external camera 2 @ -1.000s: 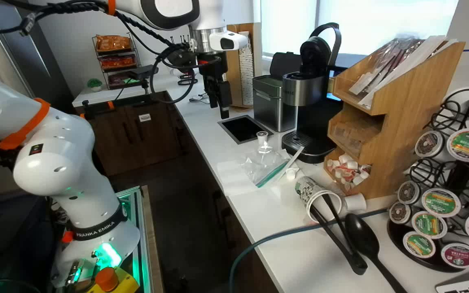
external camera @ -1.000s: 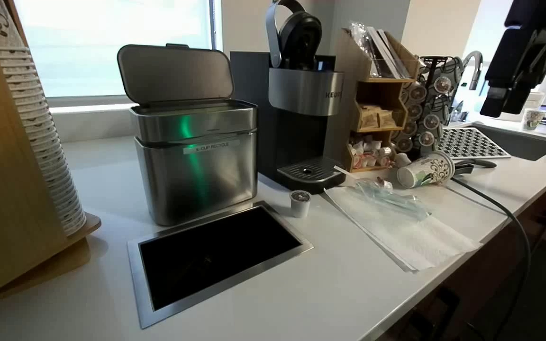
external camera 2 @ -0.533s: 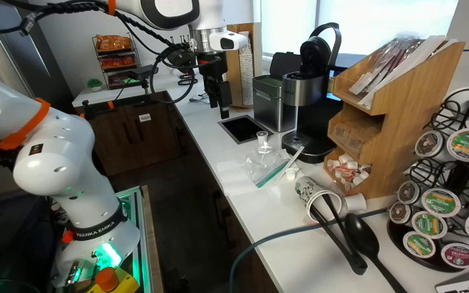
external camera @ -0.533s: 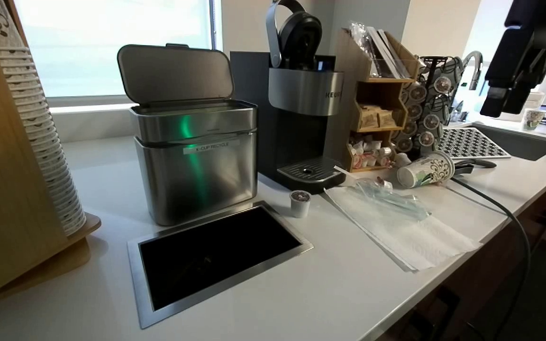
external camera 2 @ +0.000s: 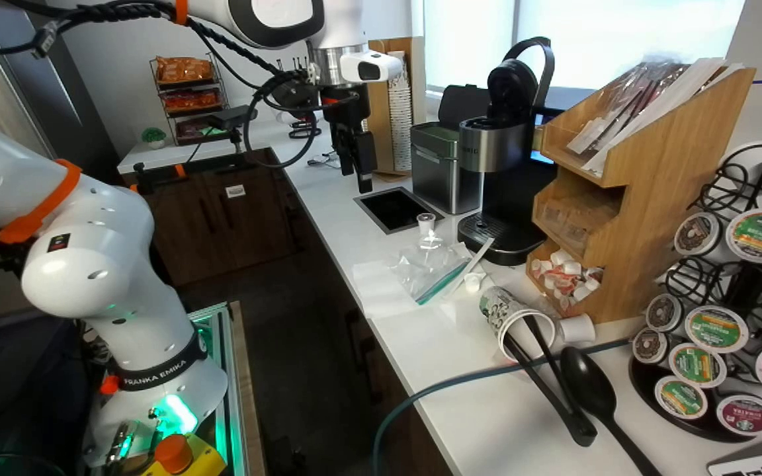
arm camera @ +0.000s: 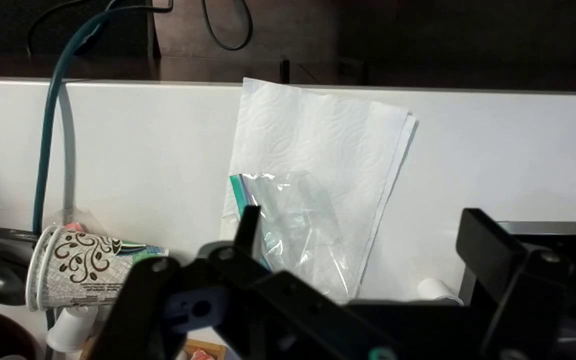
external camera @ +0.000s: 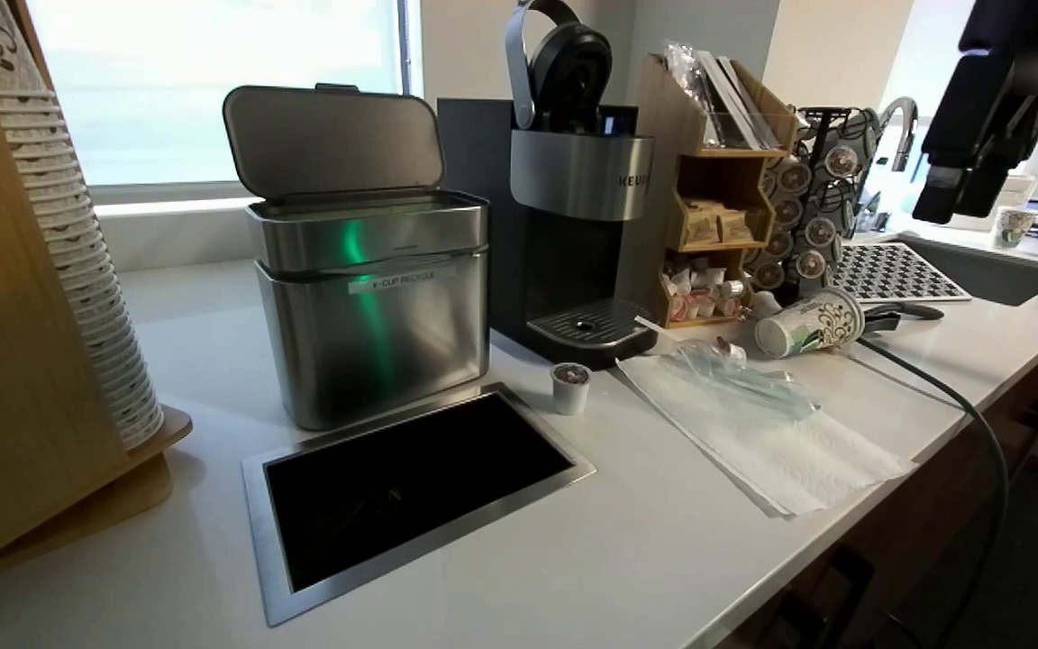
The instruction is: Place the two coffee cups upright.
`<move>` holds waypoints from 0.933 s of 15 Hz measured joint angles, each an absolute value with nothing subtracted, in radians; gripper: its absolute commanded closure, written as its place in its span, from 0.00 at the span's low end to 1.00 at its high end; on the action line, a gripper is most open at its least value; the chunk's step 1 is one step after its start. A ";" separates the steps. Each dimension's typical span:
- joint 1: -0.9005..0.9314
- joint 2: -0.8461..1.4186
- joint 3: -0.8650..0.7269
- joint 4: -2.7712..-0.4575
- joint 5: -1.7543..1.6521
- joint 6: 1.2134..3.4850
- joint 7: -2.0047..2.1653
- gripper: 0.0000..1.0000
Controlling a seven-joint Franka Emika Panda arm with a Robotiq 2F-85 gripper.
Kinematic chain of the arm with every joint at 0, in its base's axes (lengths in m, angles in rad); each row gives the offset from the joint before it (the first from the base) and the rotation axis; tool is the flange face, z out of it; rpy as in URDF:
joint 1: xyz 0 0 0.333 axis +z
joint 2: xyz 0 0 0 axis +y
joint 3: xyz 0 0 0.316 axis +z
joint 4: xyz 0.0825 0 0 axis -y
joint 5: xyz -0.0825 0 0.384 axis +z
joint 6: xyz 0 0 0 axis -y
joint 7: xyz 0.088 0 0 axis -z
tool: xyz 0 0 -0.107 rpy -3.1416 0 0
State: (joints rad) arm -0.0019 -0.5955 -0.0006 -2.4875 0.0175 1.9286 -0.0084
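Reads "K-CUP RECYCLE" on the steel bin point(external camera: 373, 315), "KEUR" on the coffee maker point(external camera: 573, 180). Has an upright K-cup point(external camera: 570, 391) beside the steel-framed opening point(external camera: 438, 534), a sideways K-cup point(external camera 2: 577, 328) near paper cups point(arm camera: 90, 270). Offers bare counter point(external camera: 636, 541) to the front edge point(external camera: 778, 584). Holds gripper point(arm camera: 360, 230) overhead with fingers apart.

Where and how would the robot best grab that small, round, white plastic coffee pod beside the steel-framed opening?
Probably high on its side wall, from straight above, jaws astride. The pod stands upright and narrows toward its foot, so the wider top should resist slipping; the black and steel coffee machine nearby makes coming sideways tighter.
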 measured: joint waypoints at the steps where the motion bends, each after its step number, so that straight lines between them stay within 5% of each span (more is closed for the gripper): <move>1: -0.002 -0.596 -0.001 -2.487 0.017 1.929 -0.008 0.00; 8: -0.009 -0.596 -0.016 -2.485 0.017 1.937 -0.013 0.00; 14: -0.147 -0.572 -0.253 -2.454 -0.046 2.016 -0.221 0.00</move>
State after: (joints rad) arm -0.1466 -0.5724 -0.2535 -2.4544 -0.0465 2.0158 -0.2214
